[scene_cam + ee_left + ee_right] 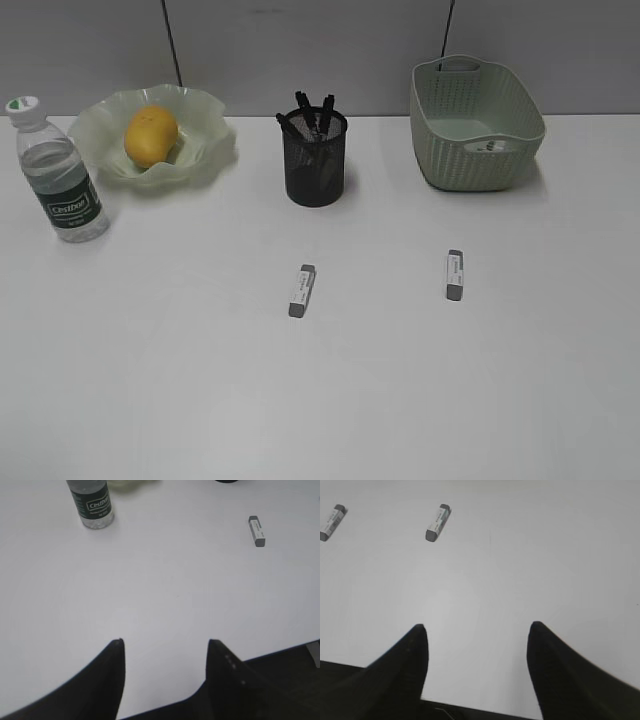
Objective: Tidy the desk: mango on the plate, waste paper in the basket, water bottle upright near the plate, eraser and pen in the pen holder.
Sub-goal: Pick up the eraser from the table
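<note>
We see two erasers left on the desk [320,400]: one [301,290] below the holder [316,158], one [455,274] further right. Both grippers, left [165,642] and right [476,626], hang partly open and empty. Best to grip an eraser across its short sides. Basket [476,122] contents unclear; plate [152,133] holds the mango [150,135], bottle [58,171] upright beside it; holder has pens.

Yellow-orange oblong mango [150,135] sits in the pale green ruffled translucent plate [205,125], clear plastic water bottle with dark green label [62,175] upright just left of it. Black mesh pen holder [316,165] mid-counter holds dark pens. Pale green woven-texture basket [478,125] at right; two small grey-and-white erasers [302,290] [455,274] lie apart on the white counter [320,400].
</note>
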`<state>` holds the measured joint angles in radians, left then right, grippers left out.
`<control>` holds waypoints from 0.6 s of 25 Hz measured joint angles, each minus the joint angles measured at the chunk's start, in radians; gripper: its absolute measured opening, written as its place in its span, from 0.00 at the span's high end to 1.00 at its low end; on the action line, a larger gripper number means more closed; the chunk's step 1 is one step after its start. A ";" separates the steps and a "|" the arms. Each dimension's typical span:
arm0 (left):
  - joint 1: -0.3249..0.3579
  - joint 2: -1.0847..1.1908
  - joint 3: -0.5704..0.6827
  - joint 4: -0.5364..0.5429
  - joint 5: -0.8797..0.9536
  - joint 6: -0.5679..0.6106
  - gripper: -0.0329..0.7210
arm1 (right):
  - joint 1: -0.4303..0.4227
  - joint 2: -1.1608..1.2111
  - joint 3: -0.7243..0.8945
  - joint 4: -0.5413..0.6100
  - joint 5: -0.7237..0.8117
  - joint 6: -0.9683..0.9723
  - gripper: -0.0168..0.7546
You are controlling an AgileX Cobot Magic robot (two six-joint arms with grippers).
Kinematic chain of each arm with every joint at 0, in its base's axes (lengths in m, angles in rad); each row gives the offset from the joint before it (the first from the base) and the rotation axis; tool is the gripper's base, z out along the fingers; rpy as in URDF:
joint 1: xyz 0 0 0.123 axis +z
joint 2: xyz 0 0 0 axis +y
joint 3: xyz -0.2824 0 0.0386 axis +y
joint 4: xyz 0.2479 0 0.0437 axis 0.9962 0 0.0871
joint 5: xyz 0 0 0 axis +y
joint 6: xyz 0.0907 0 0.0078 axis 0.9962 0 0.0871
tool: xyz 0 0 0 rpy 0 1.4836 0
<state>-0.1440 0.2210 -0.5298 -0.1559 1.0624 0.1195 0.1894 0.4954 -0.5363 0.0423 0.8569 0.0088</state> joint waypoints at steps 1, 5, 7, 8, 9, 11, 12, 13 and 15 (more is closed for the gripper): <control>0.000 0.000 0.000 0.000 0.000 0.000 0.42 | 0.000 0.051 -0.004 0.000 -0.028 0.001 0.34; 0.000 0.000 0.000 0.000 0.000 0.000 0.42 | 0.000 0.309 -0.061 0.028 -0.113 0.003 0.34; 0.000 0.000 0.000 0.000 0.000 -0.001 0.42 | 0.000 0.461 -0.116 0.054 -0.121 0.003 0.34; 0.000 0.000 0.000 0.000 0.001 -0.001 0.42 | 0.000 0.516 -0.151 0.061 -0.121 0.003 0.34; 0.000 0.000 0.000 0.000 0.001 -0.001 0.42 | 0.000 0.584 -0.190 0.071 -0.120 0.003 0.34; 0.000 0.000 0.001 0.000 0.001 -0.001 0.42 | 0.000 0.718 -0.269 0.090 -0.109 0.003 0.34; 0.000 0.000 0.001 0.000 0.001 -0.002 0.42 | 0.000 0.772 -0.312 0.097 -0.102 0.006 0.34; 0.000 0.000 0.001 0.000 0.001 -0.002 0.42 | 0.000 0.833 -0.347 0.103 -0.095 0.014 0.34; 0.000 0.000 0.001 0.000 0.001 -0.002 0.42 | 0.000 0.933 -0.426 0.106 -0.078 0.045 0.34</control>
<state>-0.1440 0.2210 -0.5290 -0.1559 1.0636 0.1173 0.1894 1.4284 -0.9623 0.1487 0.7791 0.0542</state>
